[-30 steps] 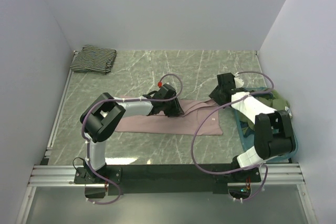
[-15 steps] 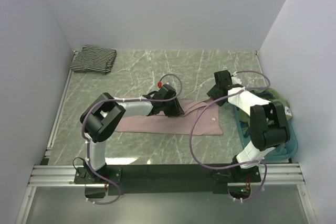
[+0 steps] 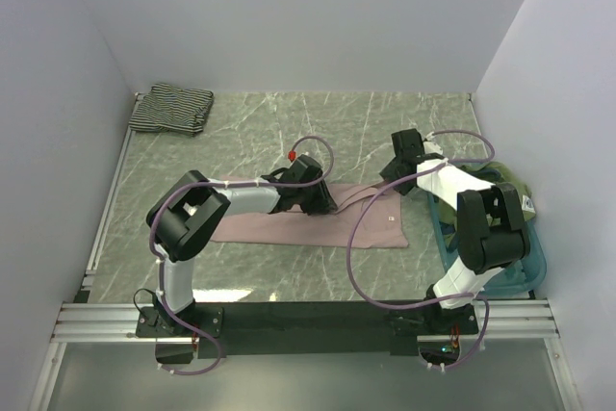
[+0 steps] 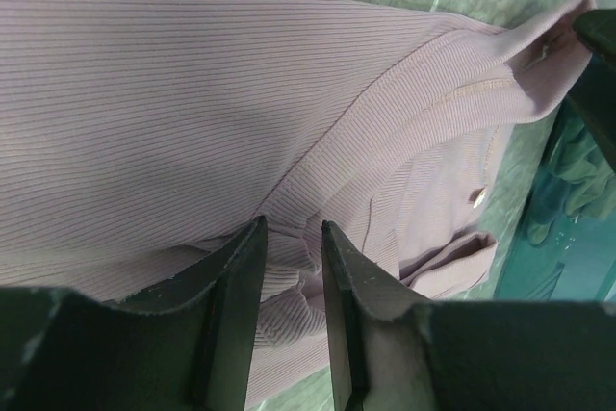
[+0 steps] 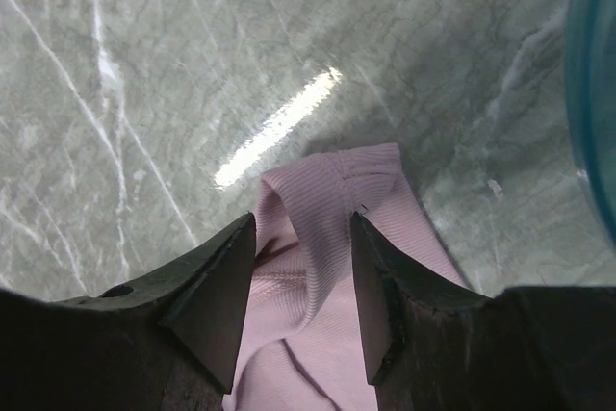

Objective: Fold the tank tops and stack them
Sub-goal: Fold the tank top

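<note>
The mauve-pink tank top (image 3: 356, 228) lies flat across the middle of the marble table. My left gripper (image 3: 313, 197) sits on its middle; in the left wrist view (image 4: 292, 228) its jaws stand close together, pinching a bunched fold of the pink ribbed fabric (image 4: 144, 93). My right gripper (image 3: 393, 178) is at the top's far right corner. In the right wrist view (image 5: 302, 223) it is open, its fingers straddling a raised pink strap loop (image 5: 327, 190). The striped tank top (image 3: 171, 108) lies folded at the back left corner.
A teal tray (image 3: 535, 259) holding a green cloth (image 3: 505, 185) stands at the right, under the right arm; its rim also shows in the right wrist view (image 5: 597, 93) and the left wrist view (image 4: 568, 238). White walls enclose the table on three sides.
My right gripper has moved slightly left at the pink top's strap end. The left gripper and the pink top have stayed put.
</note>
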Available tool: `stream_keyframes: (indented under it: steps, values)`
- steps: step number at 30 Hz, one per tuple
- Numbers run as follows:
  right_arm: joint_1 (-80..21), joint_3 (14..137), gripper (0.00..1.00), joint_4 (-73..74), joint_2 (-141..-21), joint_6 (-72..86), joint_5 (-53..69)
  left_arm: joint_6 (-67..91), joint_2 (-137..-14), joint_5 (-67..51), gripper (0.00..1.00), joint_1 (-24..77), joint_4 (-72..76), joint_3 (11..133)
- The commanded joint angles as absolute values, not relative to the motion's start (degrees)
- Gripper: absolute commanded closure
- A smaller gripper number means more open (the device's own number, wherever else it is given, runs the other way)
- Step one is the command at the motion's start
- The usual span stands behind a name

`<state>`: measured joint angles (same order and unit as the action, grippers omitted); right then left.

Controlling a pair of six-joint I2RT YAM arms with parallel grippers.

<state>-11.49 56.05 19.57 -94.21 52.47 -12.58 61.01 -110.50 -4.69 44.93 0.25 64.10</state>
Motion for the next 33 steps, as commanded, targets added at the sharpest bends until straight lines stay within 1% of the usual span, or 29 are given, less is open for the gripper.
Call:
stream_keyframes:
  steps: [1,10,13,14,15,17,18,20,21,25,33]
  values:
    - [-11.69,56.69,0.48,21.44,-92.37,52.03,-15.2,60.91,-109.69,-2.55,0.63,44.74,-1.76,62.14]
    - [-11.78,59.85,0.48,24.08,-94.57,52.38,-16.35,61.96,-109.6,-3.25,0.63,43.77,-0.44,59.5]
    - [-11.69,60.29,0.52,23.91,-95.01,52.56,-16.7,61.96,-109.69,-3.52,0.63,43.33,-0.44,59.41]
    - [-11.69,60.29,0.55,23.56,-95.27,52.47,-16.7,62.05,-109.77,-3.69,0.63,43.24,-0.44,59.41]
    - [-11.78,60.55,0.66,23.47,-95.45,52.38,-16.7,62.05,-109.86,-3.87,0.63,42.98,-0.35,59.33]
    - [-11.78,60.82,0.78,23.03,-96.15,52.12,-16.53,62.22,-110.04,-4.13,0.64,42.8,-0.35,59.24]
    - [-11.78,61.17,0.86,23.03,-96.33,52.12,-16.52,62.31,-110.13,-4.22,0.64,42.63,-0.44,59.24]
    - [-11.78,61.61,0.92,23.2,-97.03,52.03,-16.7,62.23,-110.39,-4.39,0.64,42.45,-0.44,59.41]
    - [-11.6,62.13,0.99,23.29,-97.12,51.86,-16.96,62.31,-110.56,-4.48,0.64,42.28,-0.35,59.41]
    - [-11.78,63.01,1.0,22.24,-97.21,51.07,-17.23,62.23,-110.83,-4.39,0.64,41.05,-0.44,59.85]
    - [-12.04,63.46,1.0,11.53,-97.21,47.03,-13.8,60.73,-111.53,-4.48,0.64,36.22,-0.7,61.61]
